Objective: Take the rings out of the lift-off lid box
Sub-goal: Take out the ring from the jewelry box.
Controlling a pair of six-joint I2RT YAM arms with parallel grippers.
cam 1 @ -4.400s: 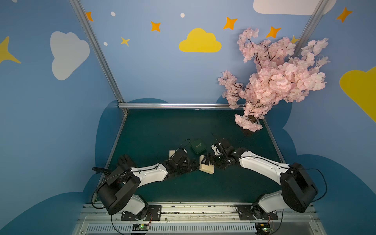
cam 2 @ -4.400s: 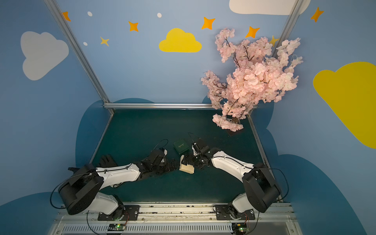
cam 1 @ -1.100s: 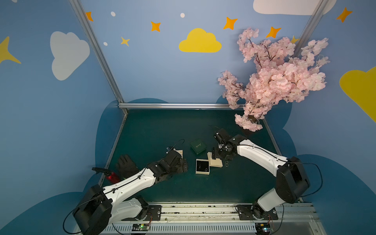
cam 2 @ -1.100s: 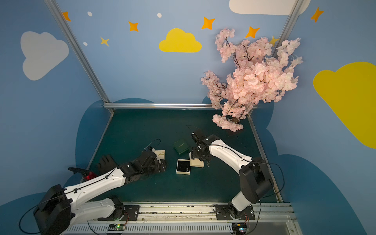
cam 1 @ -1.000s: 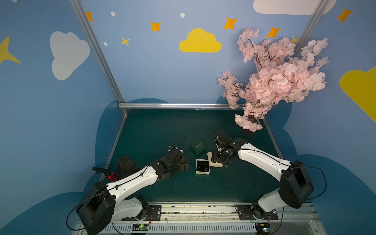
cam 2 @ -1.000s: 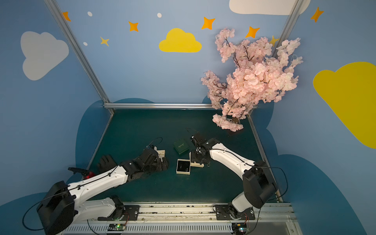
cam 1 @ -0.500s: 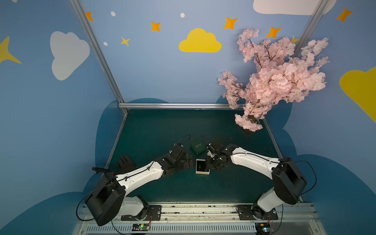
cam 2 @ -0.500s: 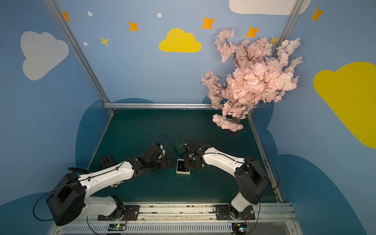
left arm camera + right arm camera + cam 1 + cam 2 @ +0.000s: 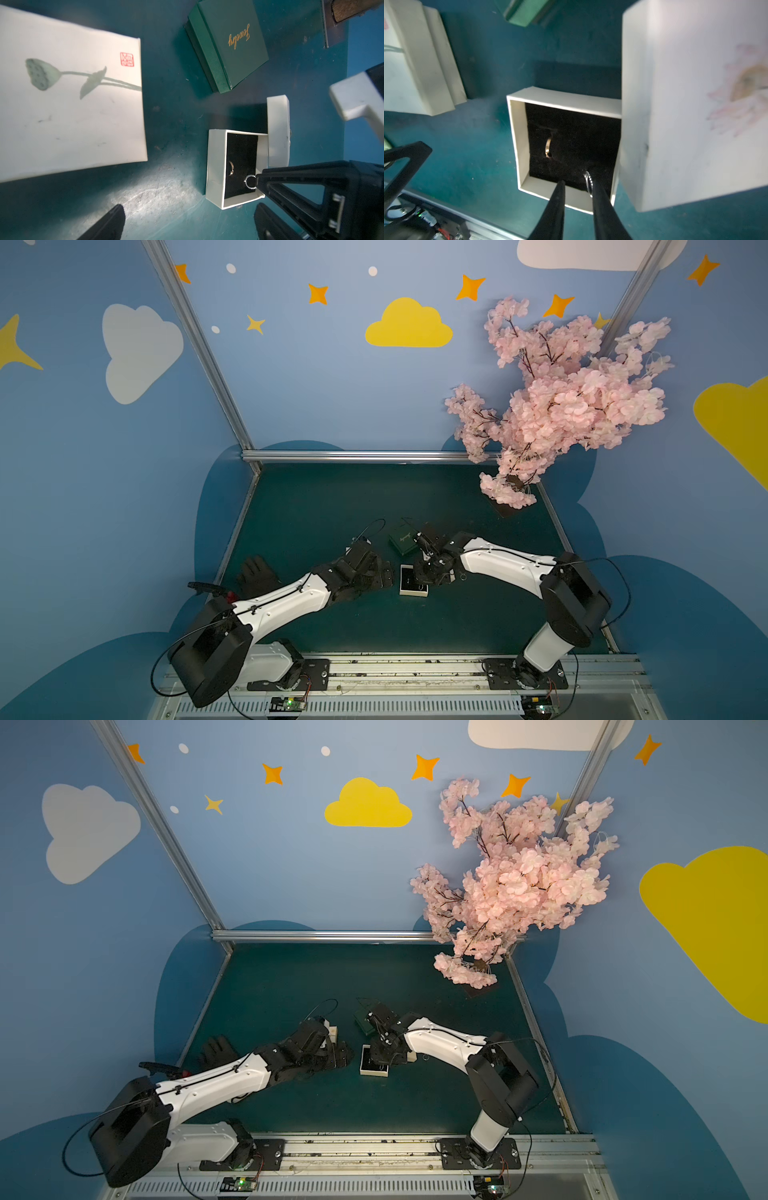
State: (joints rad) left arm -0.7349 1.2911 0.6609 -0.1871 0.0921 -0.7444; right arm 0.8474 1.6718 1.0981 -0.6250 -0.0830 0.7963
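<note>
Two rings (image 9: 548, 148) sit in the box (image 9: 517, 135), lid (image 9: 278, 131) off. I see the right claw (image 9: 577, 185) straddling the beaded ring (image 9: 588, 182), jaws apart, nothing held; left claw (image 9: 188, 220) released.

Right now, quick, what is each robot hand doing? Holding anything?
Left fingers: wide open, holding nothing.
Right fingers: slightly apart, with a beaded ring between them in the white box, not gripped yet.

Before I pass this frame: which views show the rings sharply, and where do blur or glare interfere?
Left wrist view: open white box, silver ring and gold ring sharp, glare on the mat. Right wrist view: rings readable, lid blurred and washed out. Top views: rings too small.
</note>
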